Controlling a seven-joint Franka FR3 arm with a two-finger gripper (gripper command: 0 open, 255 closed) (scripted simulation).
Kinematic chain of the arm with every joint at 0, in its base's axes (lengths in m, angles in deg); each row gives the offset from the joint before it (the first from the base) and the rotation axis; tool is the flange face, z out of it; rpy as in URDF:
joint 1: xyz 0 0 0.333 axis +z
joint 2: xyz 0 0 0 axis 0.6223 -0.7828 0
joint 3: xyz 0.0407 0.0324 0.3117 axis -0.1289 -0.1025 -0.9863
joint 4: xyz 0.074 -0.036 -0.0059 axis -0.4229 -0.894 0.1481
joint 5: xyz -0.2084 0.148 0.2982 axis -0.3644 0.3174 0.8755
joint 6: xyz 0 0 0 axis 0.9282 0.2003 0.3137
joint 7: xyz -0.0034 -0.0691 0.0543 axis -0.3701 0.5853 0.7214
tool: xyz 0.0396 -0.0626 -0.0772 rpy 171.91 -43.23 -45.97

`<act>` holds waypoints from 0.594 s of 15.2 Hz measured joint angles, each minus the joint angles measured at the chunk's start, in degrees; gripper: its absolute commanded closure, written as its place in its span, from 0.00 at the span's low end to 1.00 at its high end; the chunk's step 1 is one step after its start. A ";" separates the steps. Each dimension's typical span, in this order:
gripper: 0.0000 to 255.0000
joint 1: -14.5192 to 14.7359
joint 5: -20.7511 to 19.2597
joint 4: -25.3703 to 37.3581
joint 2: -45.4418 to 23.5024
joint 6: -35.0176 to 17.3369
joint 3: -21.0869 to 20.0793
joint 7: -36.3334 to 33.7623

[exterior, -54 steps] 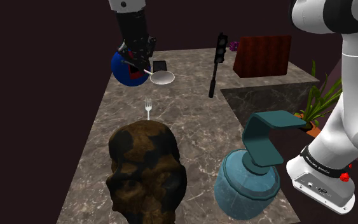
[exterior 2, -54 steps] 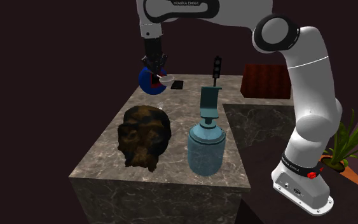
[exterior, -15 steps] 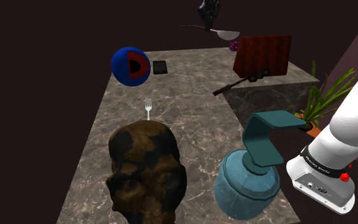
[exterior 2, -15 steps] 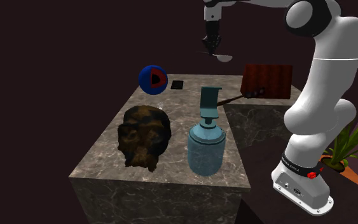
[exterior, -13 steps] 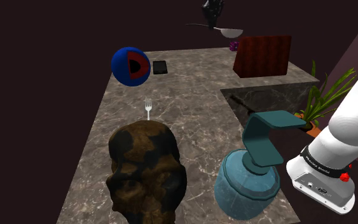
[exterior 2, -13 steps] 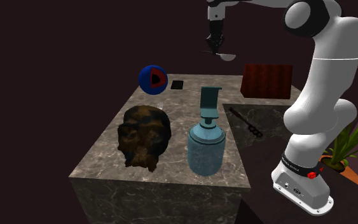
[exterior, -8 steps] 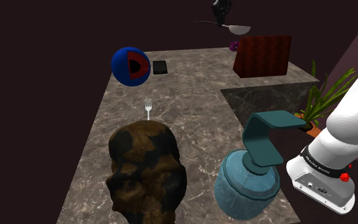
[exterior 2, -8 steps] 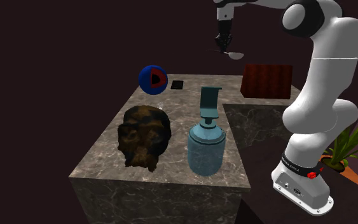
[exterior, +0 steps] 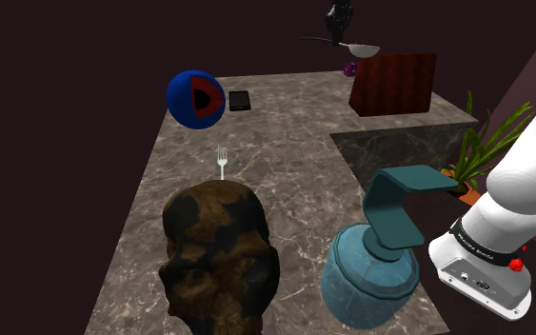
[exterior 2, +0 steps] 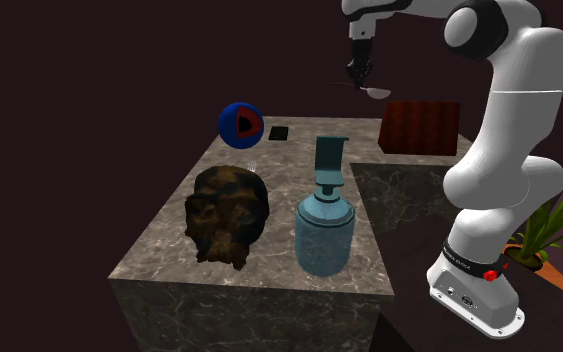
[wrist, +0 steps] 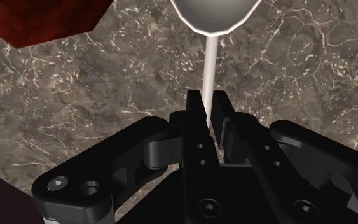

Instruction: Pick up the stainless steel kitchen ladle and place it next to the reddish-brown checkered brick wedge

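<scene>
In a dark-walled room, one marble counter [exterior: 285, 181] carries one blue ball [exterior: 196, 98], one fork [exterior: 223, 160], one brown lump [exterior: 218, 252] and one teal dispenser [exterior: 375, 252], all well apart from the one red-brown wedge [exterior: 394, 84], beside which the gripper [wrist: 206, 105], fingers clamped on its handle, holds one silvery ladle [wrist: 214, 13] aloft.

A dark, white-veined marble counter [exterior: 285, 181] stands in a dim room. Behind it rise dark maroon walls [exterior: 56, 114]. Beside its lower step grows a green-leaved potted plant [exterior: 485, 143].
</scene>
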 measured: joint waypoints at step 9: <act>1.00 -0.29 0.17 -8.40 1.17 -7.26 0.10 -0.24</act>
